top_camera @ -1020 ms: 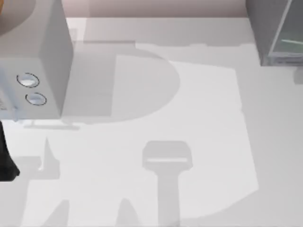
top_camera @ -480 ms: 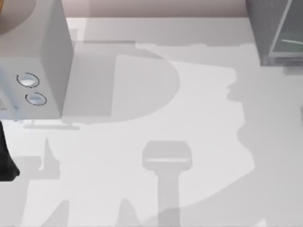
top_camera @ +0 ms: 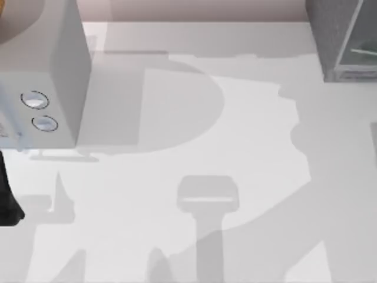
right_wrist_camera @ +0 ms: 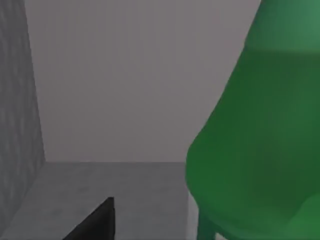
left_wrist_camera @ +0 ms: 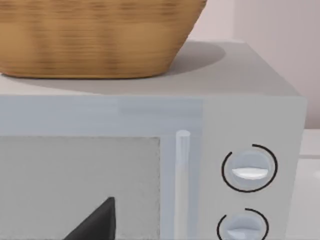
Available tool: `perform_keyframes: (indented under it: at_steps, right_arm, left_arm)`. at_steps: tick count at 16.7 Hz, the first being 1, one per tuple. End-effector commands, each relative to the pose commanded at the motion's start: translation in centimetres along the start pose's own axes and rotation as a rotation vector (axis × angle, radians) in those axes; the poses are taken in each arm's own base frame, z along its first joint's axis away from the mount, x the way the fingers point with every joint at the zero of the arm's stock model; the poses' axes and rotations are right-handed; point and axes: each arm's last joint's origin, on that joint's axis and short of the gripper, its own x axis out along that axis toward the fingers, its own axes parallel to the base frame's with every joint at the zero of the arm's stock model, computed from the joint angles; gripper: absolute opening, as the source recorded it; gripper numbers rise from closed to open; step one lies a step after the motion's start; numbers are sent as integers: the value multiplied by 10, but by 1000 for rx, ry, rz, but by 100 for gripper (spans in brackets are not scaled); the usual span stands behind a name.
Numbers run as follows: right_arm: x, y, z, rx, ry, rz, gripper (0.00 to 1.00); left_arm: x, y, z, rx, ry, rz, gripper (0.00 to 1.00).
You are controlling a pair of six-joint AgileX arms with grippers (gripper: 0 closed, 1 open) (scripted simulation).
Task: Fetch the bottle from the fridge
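On the top view you see the fridge (top_camera: 344, 38) at the far right corner of the table (top_camera: 247, 147). It is dark grey, and its pale greenish panel faces the bottom edge of the picture. The bottle (right_wrist_camera: 250, 150) appears in the right wrist view, very near to the camera: a bright green body that becomes narrower toward its upper part. Around it you find a rough dark grey wall (right_wrist_camera: 15, 100), a paler back wall and a grey floor, so the bottle seems to be inside the fridge. Its base is cut off by the picture's edge, so you cannot say how it stands.

The right gripper (right_wrist_camera: 95, 222) shows as one dark tip low in that same view, over the grey floor and beside the bottle, with a gap between them. I cannot tell if this gripper is open or closed, and it is not seen touching the bottle.

The left arm (top_camera: 7, 194) is a dark shape at the left edge of the table, just in front of the grey box (top_camera: 53, 76) with two round dials (top_camera: 34, 99). The left gripper (left_wrist_camera: 95, 222) looks straight at the front of this box, where you see the door window, an upright handle (left_wrist_camera: 182, 175) and the dials next to it. A woven basket (left_wrist_camera: 95, 35) stands on top of the box. For the left gripper too, I cannot tell if it is open or closed. It holds nothing that you can see.

The middle of the table carries only soft shadows.
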Motion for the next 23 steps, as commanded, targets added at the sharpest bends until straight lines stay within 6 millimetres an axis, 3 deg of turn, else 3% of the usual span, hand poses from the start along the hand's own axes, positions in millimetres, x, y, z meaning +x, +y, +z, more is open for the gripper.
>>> perform_keyframes:
  at_steps: [5,18,23]
  right_arm:
    - [4,1,0,1,4,0,100]
    - [4,1,0,1,4,0,2]
    - [4,1,0,1,4,0,0]
  left_arm:
    - [0,0,0,0,0,0,100]
    - [0,0,0,0,0,0,100]
    - [0,0,0,0,0,0,100]
